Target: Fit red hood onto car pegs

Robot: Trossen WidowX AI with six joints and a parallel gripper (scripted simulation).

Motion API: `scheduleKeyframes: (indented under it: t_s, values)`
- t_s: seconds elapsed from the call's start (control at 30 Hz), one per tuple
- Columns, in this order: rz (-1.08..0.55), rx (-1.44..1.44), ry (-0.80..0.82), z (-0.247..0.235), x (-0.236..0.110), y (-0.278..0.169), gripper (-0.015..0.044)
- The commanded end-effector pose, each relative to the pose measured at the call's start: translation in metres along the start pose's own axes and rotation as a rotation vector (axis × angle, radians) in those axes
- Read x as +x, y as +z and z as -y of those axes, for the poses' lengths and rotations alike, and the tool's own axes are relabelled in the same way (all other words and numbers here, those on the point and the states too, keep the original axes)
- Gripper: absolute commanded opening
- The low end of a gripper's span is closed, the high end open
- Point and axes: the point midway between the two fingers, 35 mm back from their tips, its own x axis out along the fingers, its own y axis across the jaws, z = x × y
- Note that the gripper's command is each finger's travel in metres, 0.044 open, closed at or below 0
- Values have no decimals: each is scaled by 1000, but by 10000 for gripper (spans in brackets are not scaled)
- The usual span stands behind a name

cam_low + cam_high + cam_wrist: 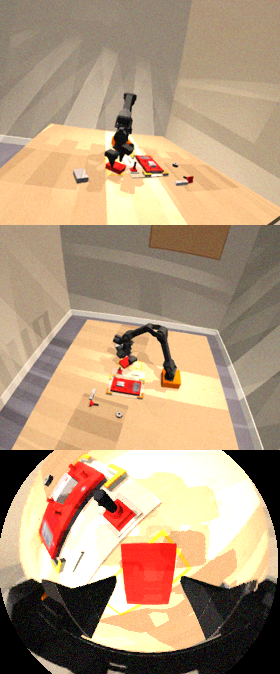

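Early stage — gripper point(148, 590) spread wide and empty over the hood point(149, 572), which lies on the table point(198, 416) just far of the car point(125, 385) in its jig — grasp, lift, fitting onto the pegs and withdrawal all remain.

Grey block point(80, 175) on the table, off to one side of the gripper; small grey ring point(119, 414), grey bar point(92, 393) and red-black clamp-like piece point(93, 403) well beyond it.
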Motion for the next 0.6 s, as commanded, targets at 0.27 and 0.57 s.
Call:
scheduleKeyframes:
  t_s: [0.27, 0.57]
  values:
    - [-7, -4, 2, 0, 7, -1, 440]
    - [-7, -4, 2, 0, 11, -1, 440]
